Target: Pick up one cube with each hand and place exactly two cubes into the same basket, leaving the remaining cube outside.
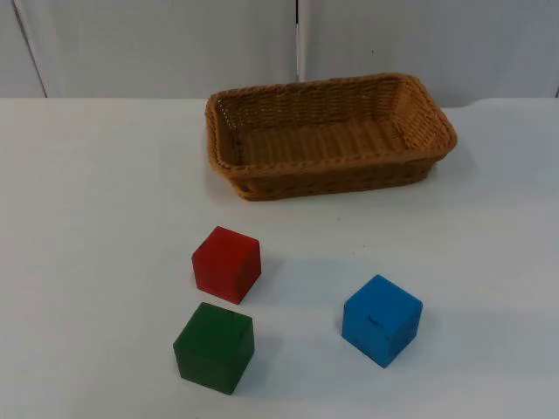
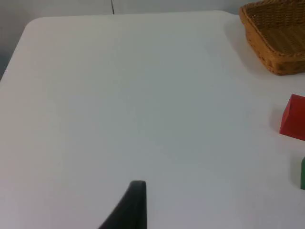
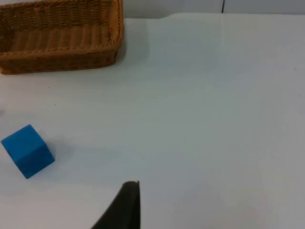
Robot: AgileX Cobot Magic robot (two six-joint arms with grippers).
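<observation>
1. Brown woven wicker basket [image 1: 330, 135] sits at the far side of the white bench [image 1: 96, 227], nothing inside.
2. Red wooden cube [image 1: 226, 264], green wooden cube [image 1: 214, 346] and blue wooden cube [image 1: 381, 319] lie on the bench before it.
3. Left gripper [image 2: 127, 206] and right gripper [image 3: 122, 206] wait over bare bench; whether the fingers are spread, cannot tell.

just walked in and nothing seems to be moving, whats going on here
Nothing is being handled yet. A red cube, a green cube and a blue cube sit apart on the white table, all outside the wicker basket, which holds no cube. Both arms wait off to the sides; one black fingertip of each shows over bare table.
</observation>
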